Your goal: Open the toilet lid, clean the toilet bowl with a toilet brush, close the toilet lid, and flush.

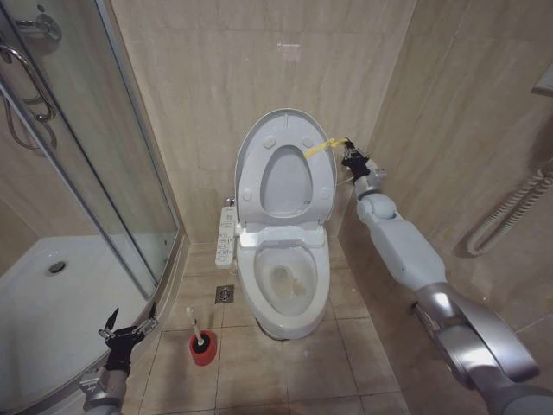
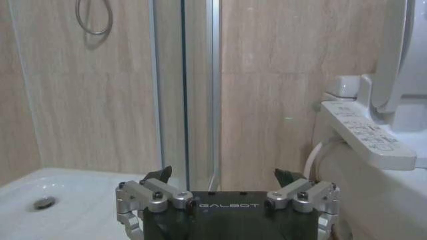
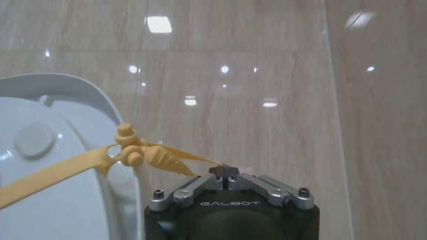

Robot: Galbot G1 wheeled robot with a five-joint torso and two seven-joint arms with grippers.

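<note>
The toilet lid (image 1: 286, 116) stands raised against the back wall, with the seat ring lifted against it. A yellow strap (image 1: 320, 148) runs from its rim to my right gripper (image 1: 347, 152), which is shut on the strap's end (image 3: 167, 159) beside the lid's edge (image 3: 40, 150). Below, the toilet bowl (image 1: 285, 281) lies uncovered, with water in it. The toilet brush (image 1: 197, 333) leans in its red holder (image 1: 204, 348) on the floor left of the bowl. My left gripper (image 1: 130, 324) hovers low, left of the brush, open (image 2: 227, 177) and holding nothing.
A white shower tray (image 1: 52, 303) and its curved glass door (image 1: 104, 173) close off the left side. A control panel (image 1: 225, 238) sticks out from the toilet's left flank. A floor drain (image 1: 225, 294) lies beside the pedestal. A hose (image 1: 510, 216) hangs on the right wall.
</note>
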